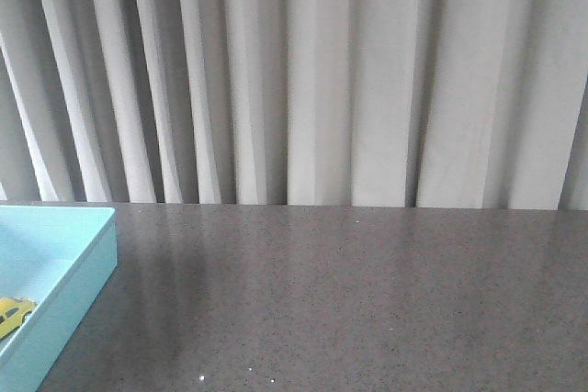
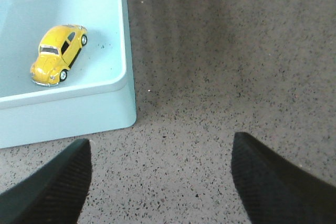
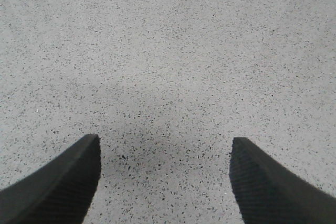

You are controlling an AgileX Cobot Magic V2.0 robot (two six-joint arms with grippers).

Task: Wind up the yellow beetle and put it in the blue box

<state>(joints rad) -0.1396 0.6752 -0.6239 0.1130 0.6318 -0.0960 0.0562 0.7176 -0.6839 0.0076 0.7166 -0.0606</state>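
The yellow beetle point(image 2: 56, 54) stands on its wheels inside the blue box point(image 2: 79, 108), near one corner; in the front view the yellow beetle point(image 1: 13, 313) shows at the far left edge inside the blue box point(image 1: 69, 296). My left gripper point(image 2: 161, 148) is open over bare table just outside the box's corner, holding nothing. My right gripper point(image 3: 165, 145) is open above bare speckled table with nothing between its fingers. Neither arm shows in the front view.
The grey speckled table point(image 1: 349, 300) stretches from the box to the right. A pleated pale curtain point(image 1: 312, 71) hangs behind its far edge.
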